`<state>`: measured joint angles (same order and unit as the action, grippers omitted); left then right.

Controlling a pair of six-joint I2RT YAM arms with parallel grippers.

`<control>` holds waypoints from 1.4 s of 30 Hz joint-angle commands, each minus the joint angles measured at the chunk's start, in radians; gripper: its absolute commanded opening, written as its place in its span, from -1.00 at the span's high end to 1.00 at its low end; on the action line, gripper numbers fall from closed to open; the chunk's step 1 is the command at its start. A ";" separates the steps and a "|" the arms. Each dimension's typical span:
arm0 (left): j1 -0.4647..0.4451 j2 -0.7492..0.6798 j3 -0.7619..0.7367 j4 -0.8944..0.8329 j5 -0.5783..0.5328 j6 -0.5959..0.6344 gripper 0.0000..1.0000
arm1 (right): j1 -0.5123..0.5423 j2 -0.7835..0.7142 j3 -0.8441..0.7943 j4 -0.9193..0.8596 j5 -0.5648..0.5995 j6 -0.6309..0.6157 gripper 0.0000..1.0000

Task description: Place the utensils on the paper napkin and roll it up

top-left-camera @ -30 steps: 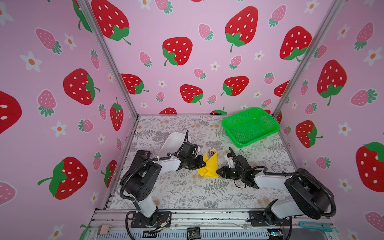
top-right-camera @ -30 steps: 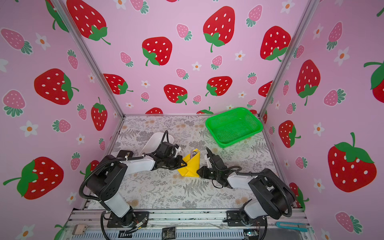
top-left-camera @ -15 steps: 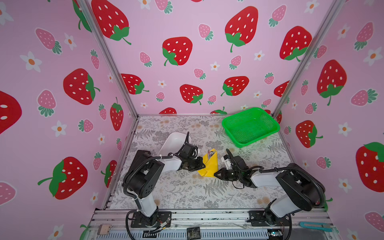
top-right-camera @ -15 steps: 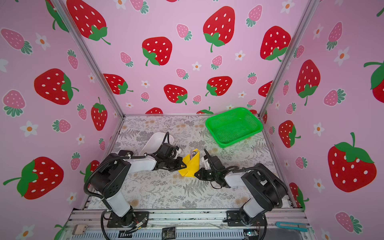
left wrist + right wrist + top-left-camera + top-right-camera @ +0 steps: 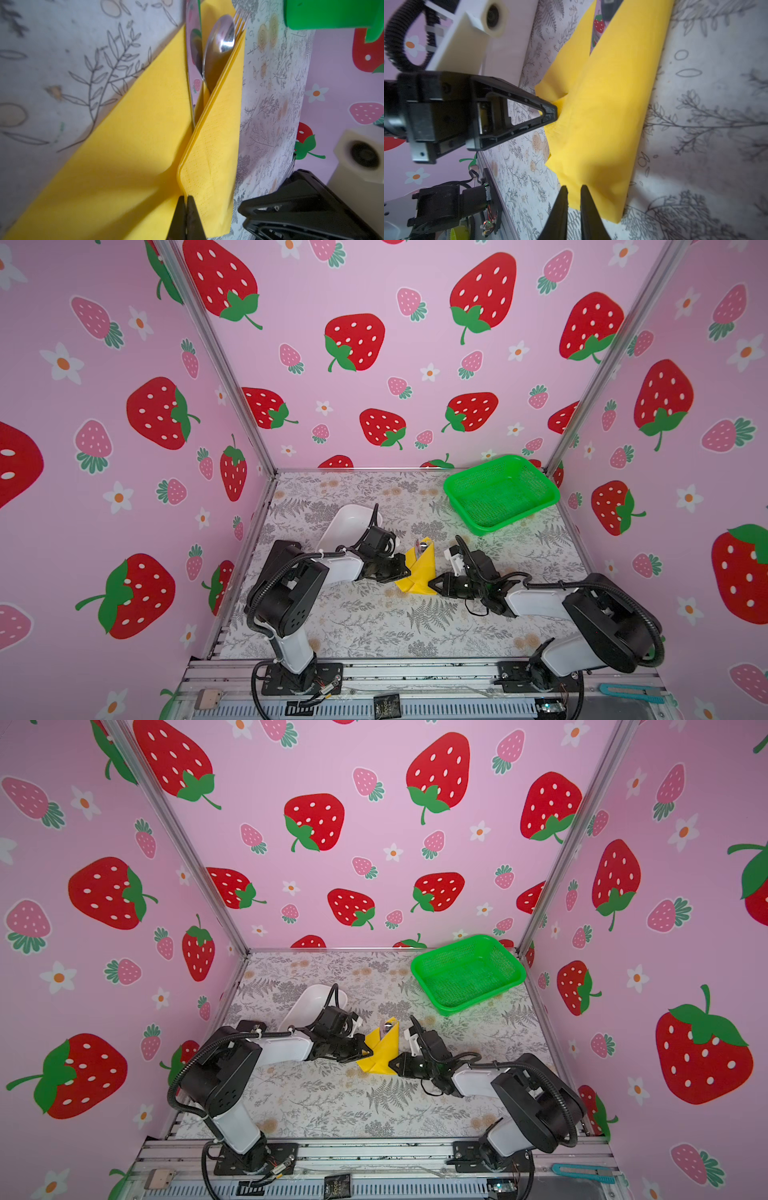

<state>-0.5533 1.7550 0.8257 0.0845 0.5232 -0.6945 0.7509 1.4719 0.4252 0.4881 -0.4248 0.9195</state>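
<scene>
Napkin folded over utensils; both claws at its near end.

The paper napkin (image 5: pixel 419 572) lies mid-worktop (image 5: pixel 374 622), folded into a long yellow wedge. The utensils (image 5: pixel 218 45) sit inside the fold, and their shiny heads poke out of the far end, which points toward the green basket (image 5: pixel 459 512). The left claw (image 5: pixel 186 199) is pressed together, pinching the napkin's left edge. The right claw (image 5: pixel 573 188) is at the near right corner. Its jaws stand a narrow slit apart with yellow paper showing between the tips; I cannot tell whether it grips. A white dish (image 5: pixel 345 522) sits behind the left arm.
</scene>
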 commanded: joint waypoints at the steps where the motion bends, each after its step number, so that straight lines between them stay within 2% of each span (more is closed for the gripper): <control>1: 0.004 0.013 0.008 -0.020 -0.008 0.015 1.00 | -0.007 -0.006 0.011 -0.010 0.028 0.014 0.68; 7: 0.004 0.012 0.008 -0.022 -0.008 0.015 1.00 | -0.006 0.076 0.021 0.043 -0.033 0.037 0.68; 12: 0.005 0.020 0.010 -0.020 -0.006 0.014 1.00 | -0.006 0.107 -0.001 0.026 -0.006 0.040 0.69; 23: 0.005 0.015 0.016 -0.029 -0.006 0.021 1.00 | -0.037 0.006 0.024 -0.031 0.036 0.003 0.69; 36: 0.005 0.026 0.030 -0.042 -0.006 0.030 1.00 | -0.158 0.233 0.204 0.077 -0.048 0.002 0.69; 42: 0.006 0.026 0.037 -0.038 -0.005 0.024 1.00 | -0.170 0.289 0.207 0.099 -0.040 0.015 0.70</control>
<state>-0.5522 1.7626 0.8295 0.0677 0.5236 -0.6788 0.5865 1.7374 0.6220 0.5583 -0.4507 0.9222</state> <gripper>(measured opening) 0.045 0.152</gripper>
